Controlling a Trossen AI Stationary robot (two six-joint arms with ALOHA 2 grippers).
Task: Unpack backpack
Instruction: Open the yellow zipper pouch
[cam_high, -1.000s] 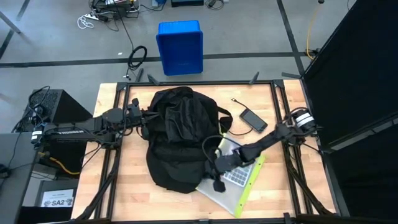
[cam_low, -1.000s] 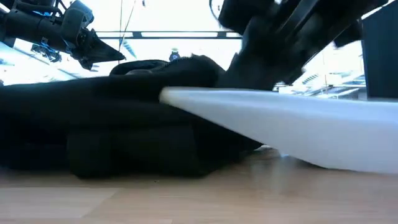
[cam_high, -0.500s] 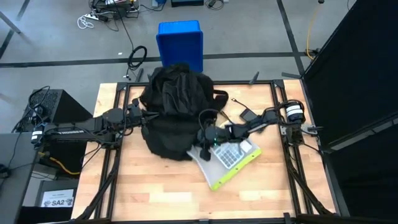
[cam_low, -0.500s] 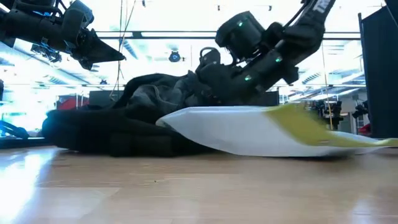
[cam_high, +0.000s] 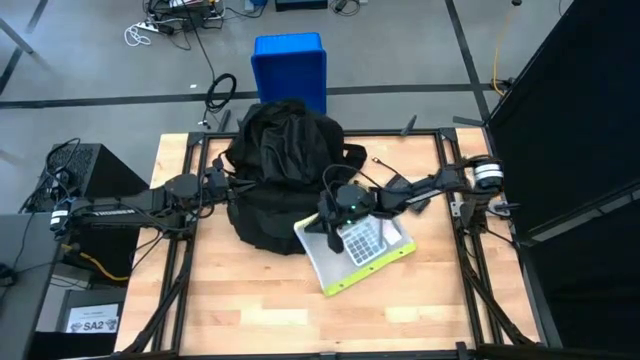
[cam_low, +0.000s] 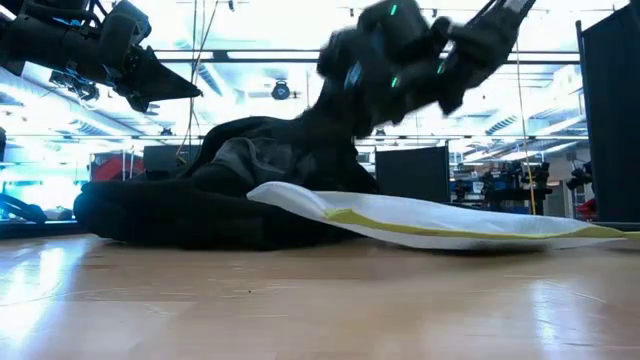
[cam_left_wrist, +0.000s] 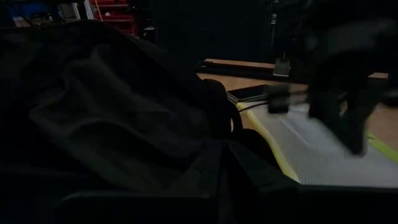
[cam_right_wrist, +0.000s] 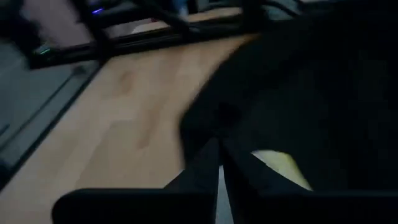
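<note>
The black backpack (cam_high: 280, 170) lies bunched at the table's far middle, its top past the far edge. A clear pouch (cam_high: 365, 255) with a yellow-green edge holds a calculator (cam_high: 360, 240). It lies to the backpack's near right, with its left end (cam_low: 262, 190) raised against the backpack. My right gripper (cam_high: 328, 228) is shut over the pouch's far left corner. My left gripper (cam_high: 228, 187) is shut and hangs above the backpack's left side (cam_low: 150, 215), holding nothing. My right gripper comes from the table's right, slanting down, at the pouch's far edge near its left corner (cam_high: 312, 232). The gripper's own body hides the place of contact. That end of the pouch is up off the table while its right end (cam_low: 590, 232) lies flat.
A dark phone (cam_left_wrist: 252, 93) lies on the table under my right arm. A thin cable (cam_high: 378, 162) lies at the far right. A blue bin (cam_high: 290, 70) stands on the floor beyond the far edge. Bare wood (cam_high: 260, 300) shows along the near side.
My right gripper has gone from the near right toward the far edge and the left, rising a little and rolling. The pouch has slid along with it and turned. The backpack's near end has bunched up toward the far edge.
</note>
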